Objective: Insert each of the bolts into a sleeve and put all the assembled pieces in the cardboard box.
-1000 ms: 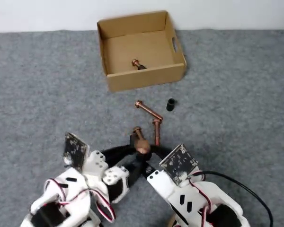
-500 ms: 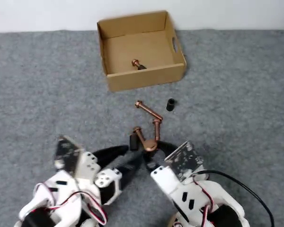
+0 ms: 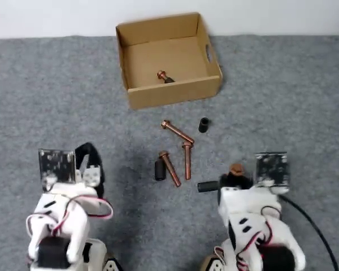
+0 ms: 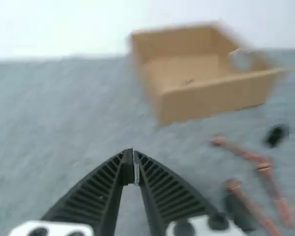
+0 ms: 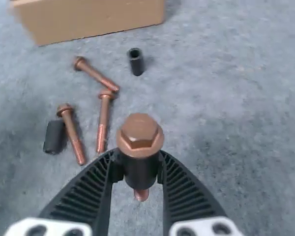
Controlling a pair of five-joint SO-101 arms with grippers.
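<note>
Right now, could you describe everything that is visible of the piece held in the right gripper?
The assembled piece is a copper-coloured metal bolt pushed through a short black sleeve. The hexagonal head sits on one end of the sleeve, facing the wrist camera, and the shank's tip pokes out of the other end. The right gripper is shut on it, with ribbed black fingers pressing the sleeve from both sides. Nothing else touches it, and it hangs over the grey mat.

Sleeved copper bolt [image 5: 139, 139] in right tool [image 5: 137, 169]
</note>
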